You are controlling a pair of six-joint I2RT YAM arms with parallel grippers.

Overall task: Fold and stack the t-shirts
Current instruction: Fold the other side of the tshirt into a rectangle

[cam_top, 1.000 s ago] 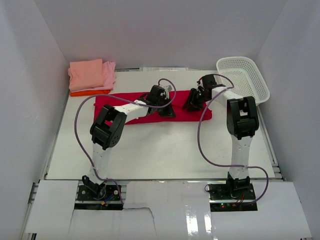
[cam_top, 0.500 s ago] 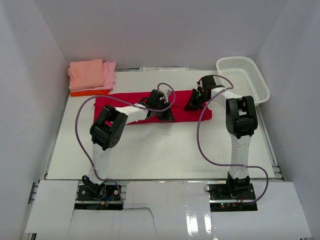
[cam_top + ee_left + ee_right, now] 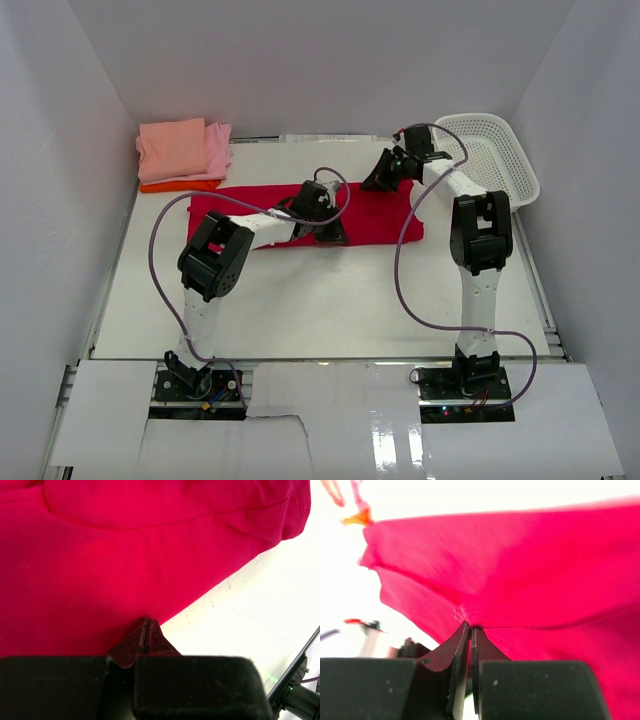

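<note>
The crimson-red t-shirt lies spread in a long band across the middle of the table. My left gripper is at the shirt's near edge, and its jaws are shut on the hem. My right gripper is over the shirt's far right part. It is shut on a pinch of red cloth and holds it up off the table. The folded salmon-pink shirt, the light pink shirt and the orange shirt are stacked at the back left corner.
A white lattice basket stands at the back right, close behind my right arm. White walls close in the table on the left, back and right. Purple cables loop from both arms over the table.
My right gripper has moved back and up toward the far edge, taking red cloth with it. My left gripper has shifted slightly along the near hem.
</note>
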